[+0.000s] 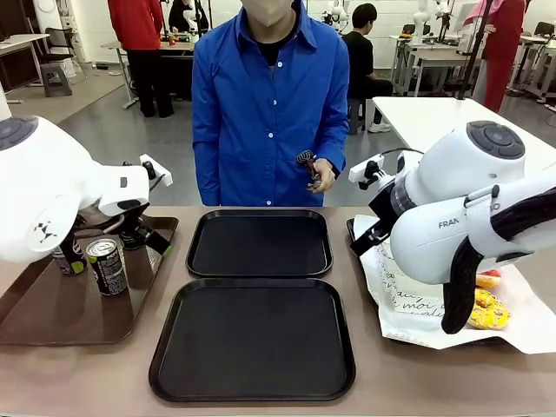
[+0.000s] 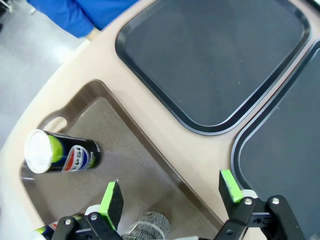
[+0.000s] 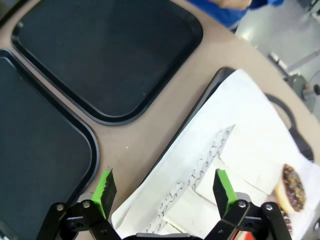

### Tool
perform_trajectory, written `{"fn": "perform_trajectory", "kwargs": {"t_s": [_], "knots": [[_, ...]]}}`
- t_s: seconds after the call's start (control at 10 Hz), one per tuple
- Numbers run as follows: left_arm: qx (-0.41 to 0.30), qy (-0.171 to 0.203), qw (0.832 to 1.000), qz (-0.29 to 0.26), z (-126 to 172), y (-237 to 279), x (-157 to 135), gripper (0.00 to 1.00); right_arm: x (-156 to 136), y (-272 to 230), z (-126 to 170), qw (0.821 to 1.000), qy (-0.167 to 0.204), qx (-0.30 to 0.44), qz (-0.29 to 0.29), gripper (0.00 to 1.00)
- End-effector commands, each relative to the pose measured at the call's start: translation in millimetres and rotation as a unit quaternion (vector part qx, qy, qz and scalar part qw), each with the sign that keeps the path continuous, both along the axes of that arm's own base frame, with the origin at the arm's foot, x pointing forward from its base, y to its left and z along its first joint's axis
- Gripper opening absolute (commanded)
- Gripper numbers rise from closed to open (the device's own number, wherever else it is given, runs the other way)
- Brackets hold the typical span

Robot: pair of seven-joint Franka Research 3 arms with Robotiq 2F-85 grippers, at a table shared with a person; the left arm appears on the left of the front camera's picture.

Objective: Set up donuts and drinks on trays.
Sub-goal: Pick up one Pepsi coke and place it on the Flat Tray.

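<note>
Front view: right arm (image 1: 452,226) hides most donuts (image 1: 486,308), left arm (image 1: 52,191) half-covers one drink can (image 1: 68,258); left pincer (image 2: 170,189) and right pincer (image 3: 164,181) gape released.

Left arm (image 1: 43,195), right arm (image 1: 452,226): white rounded shells, grey joint caps; black cable sleeve (image 1: 460,287). Fingers (image 2: 111,200) black, green pads (image 3: 223,190).

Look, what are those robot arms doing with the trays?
Snacks are being set up, but nothing is picked up yet. Both black trays are bare. The left gripper hangs open over the brown tray with the drink cans. The right gripper hangs open over the white paper near the donuts. A person stands opposite.
</note>
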State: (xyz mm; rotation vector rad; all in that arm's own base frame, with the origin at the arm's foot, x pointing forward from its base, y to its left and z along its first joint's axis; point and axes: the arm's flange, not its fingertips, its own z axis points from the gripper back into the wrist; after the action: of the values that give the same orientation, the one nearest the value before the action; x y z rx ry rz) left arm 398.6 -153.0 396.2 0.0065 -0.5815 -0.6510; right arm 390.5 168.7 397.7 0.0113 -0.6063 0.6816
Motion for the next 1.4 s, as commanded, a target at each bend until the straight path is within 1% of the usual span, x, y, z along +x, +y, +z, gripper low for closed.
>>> {"fn": "perform_trajectory", "kwargs": {"t_s": [0.0, 0.1, 0.2, 0.3, 0.4, 0.5, 0.6, 0.7, 0.8, 1.0, 1.1, 1.2, 1.3], "knots": [[0.024, -0.015, 1.0, -0.014, 36, 11, -67, 1.0, -74, -21, 35, 1.0, -0.014, -0.012, 0.006, 1.0], [0.024, -0.009, 0.999, -0.021, 39, 18, -92, 1.0, -101, -35, 43, 1.0, -0.006, -0.009, 0.006, 1.0], [0.017, 0.024, 0.999, -0.027, 33, 21, -115, 1.0, -128, -48, 42, 1.0, 0.017, -0.018, 0.005, 1.0], [0.025, 0.06, 0.997, -0.031, 24, 26, -137, 1.0, -163, -57, 38, 0.999, 0.04, -0.022, 0.013, 1.0], [0.025, 0.084, 0.996, -0.031, 19, 31, -155, 1.0, -194, -64, 34, 0.997, 0.062, -0.044, 0.018, 1.0], [0.026, 0.09, 0.995, -0.028, 15, 35, -174, 1.0, -214, -70, 26, 0.996, 0.073, -0.053, 0.018, 1.0], [0.023, 0.088, 0.996, -0.025, 11, 36, -189, 1.0, -217, -76, 16, 0.994, 0.091, -0.052, 0.017, 1.0], [0.062, 0.043, 0.997, -0.005, 4, 32, -190, 1.0, -194, -78, 7, 0.993, 0.076, -0.086, 0.019, 1.0], [0.037, 0.097, 0.994, -0.029, 85, -11, -88, 1.0, -120, -28, 124, 0.995, 0.084, -0.061, 0.015, 1.0], [0.037, 0.097, 0.994, -0.029, 85, -11, -88, 1.0, -120, -28, 124, 0.995, 0.084, -0.061, 0.015, 1.0], [0.043, 0.09, 0.995, -0.027, 93, -12, -96, 1.0, -129, -33, 128, 0.993, 0.091, -0.07, 0.015, 1.0], [-0.229, 0.091, 0.966, -0.079, 100, 23, -87, 1.0, -115, -69, 122, 0.98, 0.134, 0.149, -0.011, 1.0], [-0.416, 0.07, 0.903, -0.081, 105, 58, -91, 1.0, -111, -105, 112, 0.942, 0.15, 0.296, -0.042, 1.0]]}}
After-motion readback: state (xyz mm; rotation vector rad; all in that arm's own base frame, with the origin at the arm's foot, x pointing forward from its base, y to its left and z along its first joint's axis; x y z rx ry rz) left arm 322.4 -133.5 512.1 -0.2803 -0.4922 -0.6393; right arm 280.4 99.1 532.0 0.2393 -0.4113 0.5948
